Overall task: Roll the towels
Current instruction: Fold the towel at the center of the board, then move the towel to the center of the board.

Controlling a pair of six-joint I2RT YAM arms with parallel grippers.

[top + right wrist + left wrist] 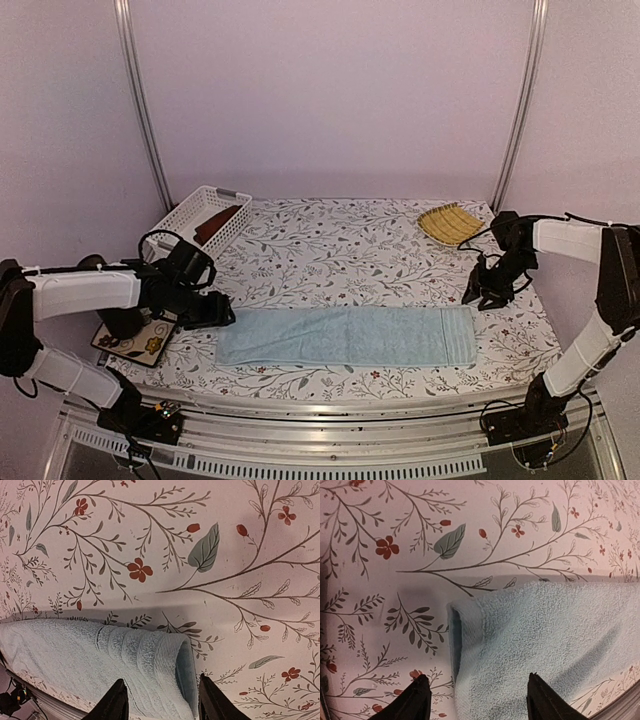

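Observation:
A pale blue towel [345,335] lies flat on the flowered tablecloth, folded into a long strip running left to right. My left gripper [222,312] hovers at its left end. In the left wrist view the gripper [477,692] is open, its dark fingers straddling the folded end of the towel [545,630] without pinching it. My right gripper [487,295] sits at the right end, also open [162,692], with the ribbed folded end of the towel [100,650] below the gap between its fingers. The rust-red towel [218,222] lies in a white basket at the back left.
The white basket [190,212] stands at the back left edge. A yellow woven mat [450,222] lies at the back right. A small flowered tile [135,342] sits under my left arm. The table's front rail [330,410] runs close to the towel.

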